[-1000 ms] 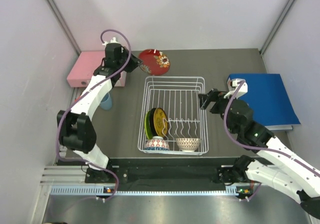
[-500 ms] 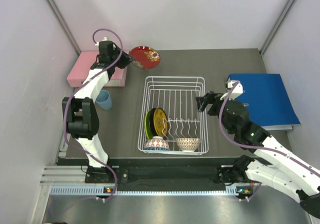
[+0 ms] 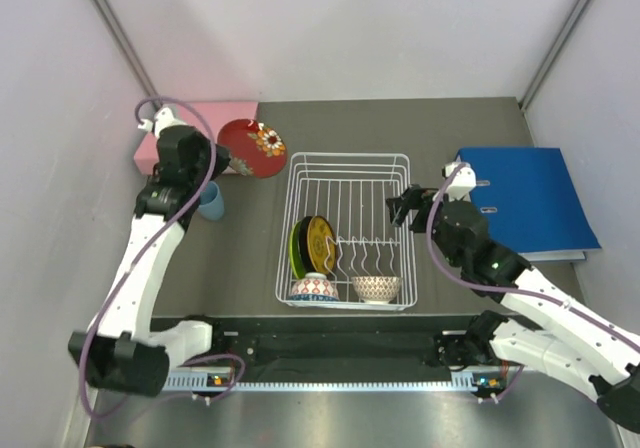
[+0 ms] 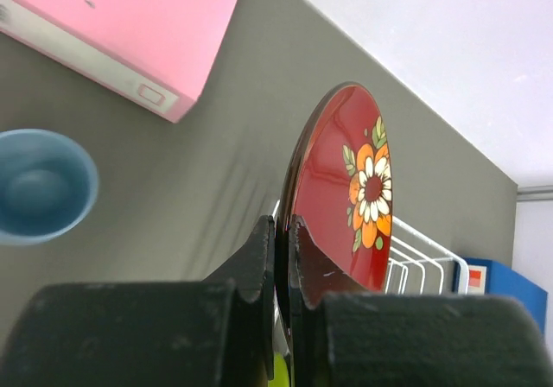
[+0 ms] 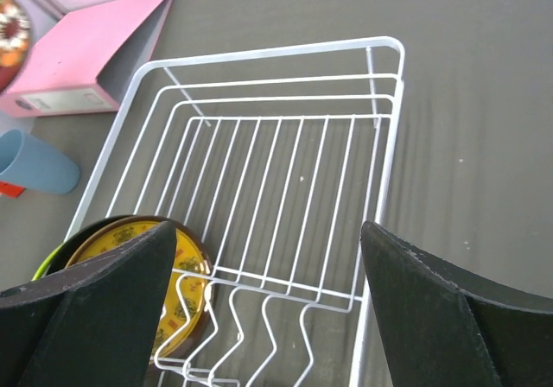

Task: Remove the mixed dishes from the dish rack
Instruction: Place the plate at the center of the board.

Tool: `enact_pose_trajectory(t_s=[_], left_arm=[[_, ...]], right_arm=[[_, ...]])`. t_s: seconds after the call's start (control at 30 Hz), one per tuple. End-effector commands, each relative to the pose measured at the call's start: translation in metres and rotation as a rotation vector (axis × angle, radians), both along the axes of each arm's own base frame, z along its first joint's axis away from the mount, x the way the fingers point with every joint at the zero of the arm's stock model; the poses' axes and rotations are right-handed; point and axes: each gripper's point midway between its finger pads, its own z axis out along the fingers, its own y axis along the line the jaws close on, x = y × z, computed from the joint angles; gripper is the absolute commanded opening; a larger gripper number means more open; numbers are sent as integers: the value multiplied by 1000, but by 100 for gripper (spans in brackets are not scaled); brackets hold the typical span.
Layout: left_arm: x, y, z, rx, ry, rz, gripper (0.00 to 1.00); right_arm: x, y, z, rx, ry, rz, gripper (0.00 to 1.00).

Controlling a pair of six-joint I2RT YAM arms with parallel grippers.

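The white wire dish rack [image 3: 348, 155] stands mid-table. In its near half a yellow patterned plate [image 3: 320, 243] and a lime green plate [image 3: 297, 248] stand on edge, with a blue patterned bowl [image 3: 313, 288] and a beige bowl [image 3: 376, 288] at the front. My left gripper [image 3: 222, 153] is shut on the rim of a dark red flowered plate [image 3: 252, 146], held on edge left of the rack's far corner [image 4: 346, 197]. A pale blue cup [image 3: 210, 201] stands on the table below it. My right gripper [image 3: 405, 206] hangs open over the rack's right side, empty [image 5: 268, 236].
A pink binder [image 3: 225, 111] lies at the back left, just behind the held plate. A blue binder [image 3: 530, 198] lies to the right of the rack. White walls close in the table on three sides.
The left arm has swung left and nearer with the red plate, from behind the rack's far left corner to beside the pink binder. The right gripper has crept left over the rack.
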Motion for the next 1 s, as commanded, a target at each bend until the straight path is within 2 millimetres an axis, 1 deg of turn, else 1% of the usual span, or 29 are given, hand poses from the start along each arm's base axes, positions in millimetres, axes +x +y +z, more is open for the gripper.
enact_pose_trajectory(t_s=[0.0, 0.03, 0.07, 0.13, 0.17, 0.2, 0.23, 0.27, 0.3, 0.33, 0.37, 0.4, 0.43, 0.47, 0.5, 0.53, 0.57, 0.6, 0.63, 0.67, 0.7, 0.73, 0.77, 0.8, 0.83, 0.87, 0.93, 0.97], left_arm=[[-34, 21, 30, 101, -92, 90, 0], [-35, 21, 31, 101, -95, 90, 0], [-36, 19, 37, 92, -109, 77, 0], [-29, 12, 40, 68, -118, 55, 0], [-23, 8, 51, 47, -152, 42, 0], [-10, -1, 45, 19, -137, 14, 0], [0, -9, 46, -4, -141, -10, 0], [25, -18, 47, -29, -147, -31, 0], [37, -33, 47, -81, -143, -86, 0], [53, -44, 66, -114, -177, -125, 0], [81, -55, 46, -152, -137, -142, 0], [93, -67, 44, -183, -131, -191, 0], [108, -74, 62, -197, -173, -216, 0], [130, -81, 35, -209, -125, -222, 0], [143, -82, 32, -209, -131, -225, 0], [156, -83, 44, -206, -164, -228, 0], [174, -84, 16, -196, -120, -221, 0], [183, -84, 12, -192, -122, -217, 0], [193, -85, 20, -196, -150, -233, 0], [208, -88, -7, -196, -114, -245, 0], [215, -90, -13, -200, -108, -257, 0], [224, -92, -8, -206, -115, -278, 0], [235, -95, -37, -210, -66, -285, 0], [240, -96, -47, -210, -49, -286, 0], [246, -95, -47, -210, -50, -288, 0], [251, -94, -66, -208, -25, -281, 0], [258, -89, -76, -204, -20, -269, 0], [261, -88, -89, -204, -1, -262, 0]], right_arm=[[5, 12, 12, 68, -41, 36, 87], [5, 15, 13, 73, -40, 51, 87], [6, 19, 9, 66, -30, 61, 87], [7, 23, 11, 70, -27, 73, 87], [8, 23, 10, 69, -24, 74, 87], [8, 24, 12, 74, -30, 76, 86], [7, 25, 12, 77, -31, 83, 86], [7, 24, 14, 82, -37, 82, 87], [6, 25, 16, 86, -42, 85, 87], [6, 23, 20, 88, -51, 80, 87], [6, 22, 22, 86, -55, 78, 87], [6, 22, 24, 83, -56, 77, 86], [7, 19, 31, 82, -71, 70, 87], [6, 18, 32, 77, -73, 69, 87], [6, 18, 34, 76, -76, 68, 87], [7, 16, 37, 68, -84, 62, 87], [7, 15, 39, 63, -86, 57, 87], [7, 13, 39, 60, -86, 53, 87], [8, 11, 40, 52, -92, 44, 87], [9, 10, 39, 46, -92, 39, 87], [10, 9, 39, 43, -92, 31, 87], [10, 7, 36, 33, -88, 26, 87], [11, 7, 34, 30, -83, 24, 87], [11, 7, 33, 27, -81, 23, 87], [12, 7, 31, 26, -75, 23, 87], [12, 7, 31, 26, -74, 22, 87], [12, 6, 27, 24, -64, 17, 87], [13, 6, 25, 26, -64, 12, 87]])
